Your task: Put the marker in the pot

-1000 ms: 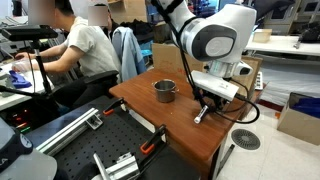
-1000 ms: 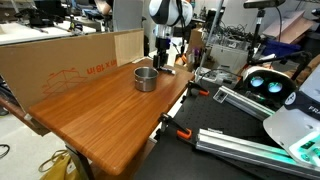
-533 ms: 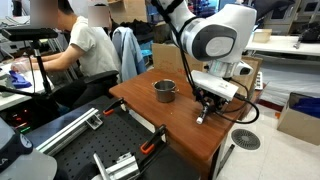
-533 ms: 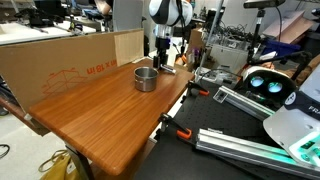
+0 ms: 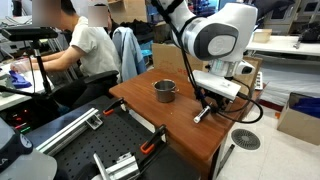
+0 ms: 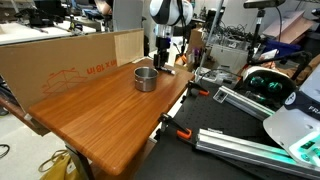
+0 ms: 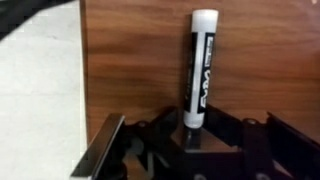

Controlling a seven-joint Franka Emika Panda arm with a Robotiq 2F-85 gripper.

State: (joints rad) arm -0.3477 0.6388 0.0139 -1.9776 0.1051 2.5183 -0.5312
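The white marker [image 7: 200,65] with a black end lies on the wooden table, black end towards the gripper's palm. In an exterior view the marker [image 5: 201,114] lies near the table's edge. My gripper [image 5: 206,101] is low over it, partly open, with its fingers [image 7: 195,150] close on either side of the marker's black end. The small silver pot [image 5: 164,90] stands upright on the table a short way from the gripper, and it also shows in the other exterior view [image 6: 145,78]. The gripper [image 6: 160,60] is just behind the pot there.
The wooden table [image 6: 100,120] has a cardboard box [image 6: 60,65] along one side. Its edge [image 7: 82,80] runs close beside the marker. A seated person [image 5: 85,50] is behind the table. Metal rails and clamps [image 5: 120,160] lie below the table's front.
The gripper shifts only slightly over the marker. The marker has turned slightly; the pot has not moved.
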